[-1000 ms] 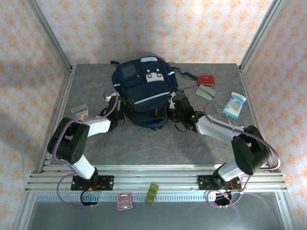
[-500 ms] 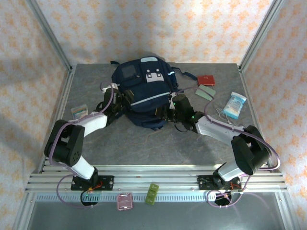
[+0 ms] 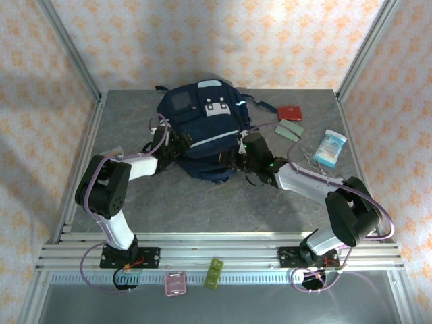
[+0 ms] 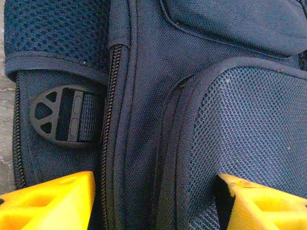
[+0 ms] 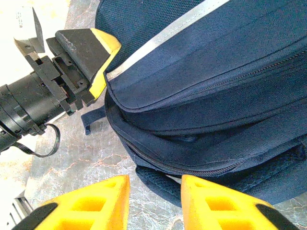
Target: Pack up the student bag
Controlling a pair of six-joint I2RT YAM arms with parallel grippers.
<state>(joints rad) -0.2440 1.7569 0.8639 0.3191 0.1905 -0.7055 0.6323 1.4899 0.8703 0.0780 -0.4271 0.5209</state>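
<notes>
Now: navy student bag [image 3: 199, 125], white-striped; left jaws wide, right jaws narrow, neither gripping.

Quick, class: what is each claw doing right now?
Left claw: open, fingers straddling the side of the student bag.
Right claw: open at the bag's lower edge, nothing clearly held.

Seen from above, your left gripper [image 3: 173, 144] and right gripper [image 3: 234, 160] sit against student bag [image 3: 202, 131]; fingertips too small for you to read. Wrist views: bag cropped at frame edges, yellow fingers [image 4: 48, 203] cut off at bottom.
</notes>
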